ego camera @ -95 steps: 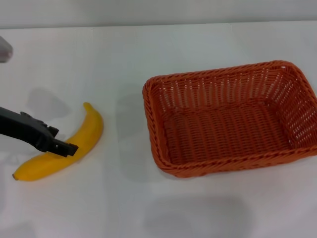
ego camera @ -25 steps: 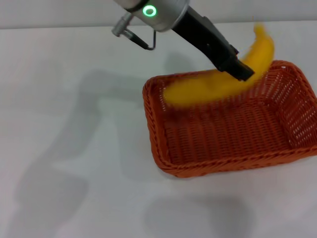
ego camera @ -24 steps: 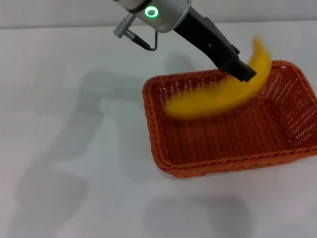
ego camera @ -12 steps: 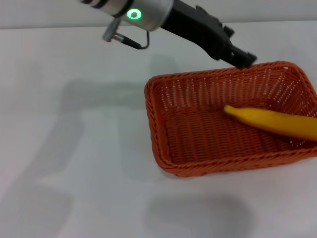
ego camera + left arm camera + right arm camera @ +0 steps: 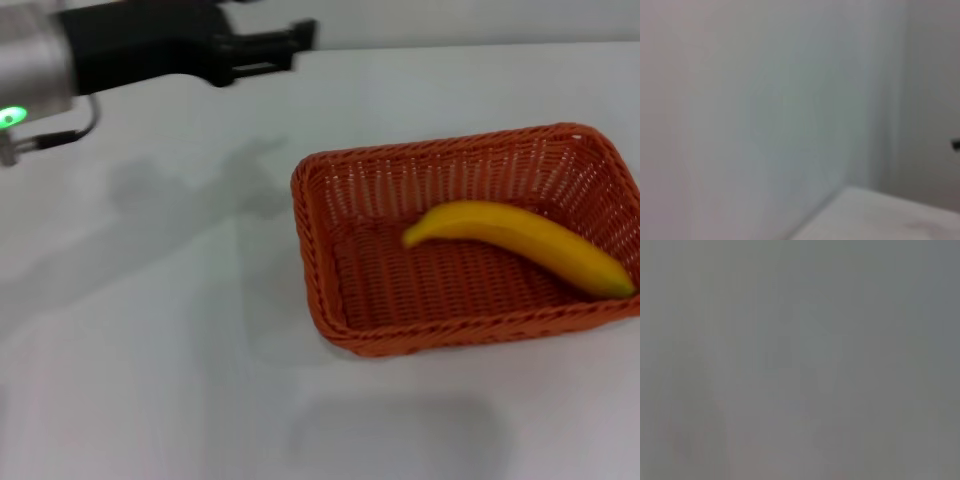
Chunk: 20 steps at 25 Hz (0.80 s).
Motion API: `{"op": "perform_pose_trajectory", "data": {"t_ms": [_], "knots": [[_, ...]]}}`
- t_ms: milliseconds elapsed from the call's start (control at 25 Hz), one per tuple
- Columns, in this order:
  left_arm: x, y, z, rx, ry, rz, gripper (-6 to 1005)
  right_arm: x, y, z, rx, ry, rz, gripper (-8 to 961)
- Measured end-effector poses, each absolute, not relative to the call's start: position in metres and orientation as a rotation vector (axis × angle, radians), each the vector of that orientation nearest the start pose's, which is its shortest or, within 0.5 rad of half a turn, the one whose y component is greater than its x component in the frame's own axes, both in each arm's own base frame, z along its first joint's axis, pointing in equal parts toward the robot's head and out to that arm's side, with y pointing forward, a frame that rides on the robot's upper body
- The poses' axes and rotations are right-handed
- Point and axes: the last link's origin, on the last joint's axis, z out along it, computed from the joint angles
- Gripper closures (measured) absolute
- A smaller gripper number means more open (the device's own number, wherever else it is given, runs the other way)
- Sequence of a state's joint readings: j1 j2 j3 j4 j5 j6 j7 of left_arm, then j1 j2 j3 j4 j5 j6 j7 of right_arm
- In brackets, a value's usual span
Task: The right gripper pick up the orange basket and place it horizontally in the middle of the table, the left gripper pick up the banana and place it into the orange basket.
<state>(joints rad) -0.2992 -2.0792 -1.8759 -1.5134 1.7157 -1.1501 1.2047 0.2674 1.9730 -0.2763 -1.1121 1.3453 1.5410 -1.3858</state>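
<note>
The orange basket point(image 5: 320, 300) lies lengthwise on the white table point(image 5: 150, 350), right of the middle. Inside it the yellow banana point(image 5: 520, 240) rests on the woven floor, one end pointing toward the basket's centre, the other against the right wall. High over the table's back edge, just left of the middle, my left gripper point(image 5: 285, 46) is open and holds nothing, well away from the basket. The left wrist view shows only a pale wall and a strip of tabletop. No part of the right gripper shows in any view.
The left arm's silver wrist with a green light point(image 5: 12, 116) and its wire loop point(image 5: 70, 130) reach in from the upper left edge. Its shadow falls on the table left of the basket. The right wrist view is plain grey.
The banana went from the shut left gripper into the basket and has settled there. The left gripper has drawn up and back to the left, away from the basket.
</note>
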Motion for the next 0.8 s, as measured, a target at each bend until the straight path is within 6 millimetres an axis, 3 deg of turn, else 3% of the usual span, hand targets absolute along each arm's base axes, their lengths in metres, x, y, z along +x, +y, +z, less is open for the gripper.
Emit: {"op": "perform_pose_trajectory", "data": {"t_ms": [360, 600, 800], "knots": [[-0.233, 0.313, 0.092, -2.137, -0.467, -0.952, 191, 0.362, 0.262, 0.199, -1.738, 0.683, 0.919, 124], [-0.289, 0.293, 0.089, -1.957, -0.540, -0.993, 192, 0.383, 0.255, 0.179, -1.613, 0.593, 0.921, 124], [-0.322, 0.273, 0.082, -1.820, -0.534, -1.017, 192, 0.388, 0.255, 0.165, -1.571, 0.561, 0.928, 124]]}}
